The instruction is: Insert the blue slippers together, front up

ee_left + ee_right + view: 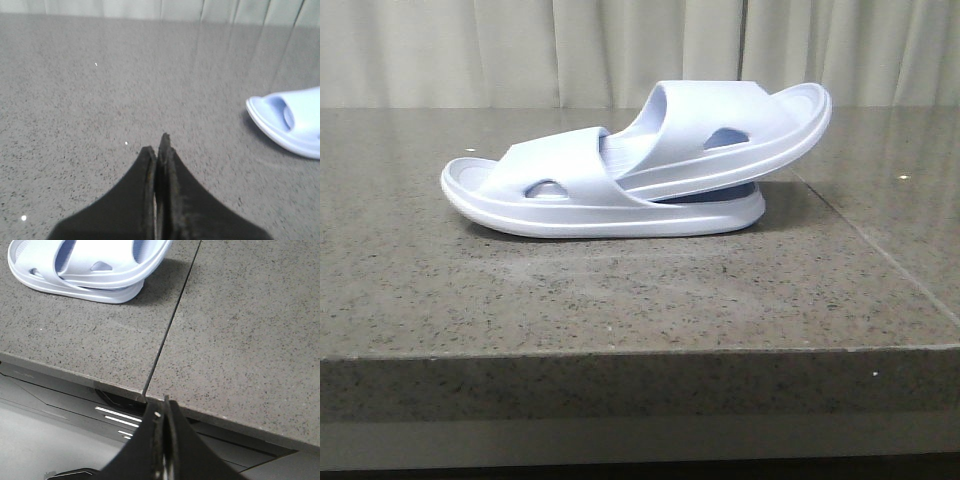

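Observation:
The two pale blue slippers lie in the middle of the grey stone table. One slipper [570,205] sits flat with its sole down. The other slipper [740,130] is pushed in under the first one's strap and tilts up to the right. Neither gripper shows in the front view. My left gripper [159,145] is shut and empty, low over bare table, with one slipper end [290,125] well off to its side. My right gripper [164,407] is shut and empty at the table's front edge, far from the slipper pair [90,270].
A seam [880,250] between stone slabs runs back to front, right of the slippers, and also shows in the right wrist view [170,325]. Pale curtains [620,50] hang behind the table. The table's front edge [640,350] drops off below.

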You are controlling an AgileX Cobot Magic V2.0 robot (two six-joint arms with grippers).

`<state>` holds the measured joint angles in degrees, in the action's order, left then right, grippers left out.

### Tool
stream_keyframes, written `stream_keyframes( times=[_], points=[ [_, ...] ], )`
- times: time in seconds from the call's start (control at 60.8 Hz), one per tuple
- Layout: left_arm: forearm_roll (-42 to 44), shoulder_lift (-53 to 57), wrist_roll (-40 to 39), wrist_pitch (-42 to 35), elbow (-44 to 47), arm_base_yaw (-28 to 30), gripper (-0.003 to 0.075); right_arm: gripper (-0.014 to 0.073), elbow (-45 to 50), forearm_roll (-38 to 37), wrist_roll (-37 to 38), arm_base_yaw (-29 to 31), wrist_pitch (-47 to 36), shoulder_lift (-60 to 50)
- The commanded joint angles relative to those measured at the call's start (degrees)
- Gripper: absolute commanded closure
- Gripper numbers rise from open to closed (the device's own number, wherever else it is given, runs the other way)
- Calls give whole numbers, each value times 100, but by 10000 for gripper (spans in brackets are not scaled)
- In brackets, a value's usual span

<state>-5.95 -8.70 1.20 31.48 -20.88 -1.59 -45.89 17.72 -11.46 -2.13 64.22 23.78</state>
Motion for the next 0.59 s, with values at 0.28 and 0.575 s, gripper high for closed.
stream_keyframes(
  times=[0.28,0.575],
  points=[
    [-239,905,-69,-2414,1713,181,741,711,-112,50,2,-3,-373,55],
    [-161,991,-69,-2961,2141,111,741,711,-112,50,2,-3,-373,55]
  ],
)
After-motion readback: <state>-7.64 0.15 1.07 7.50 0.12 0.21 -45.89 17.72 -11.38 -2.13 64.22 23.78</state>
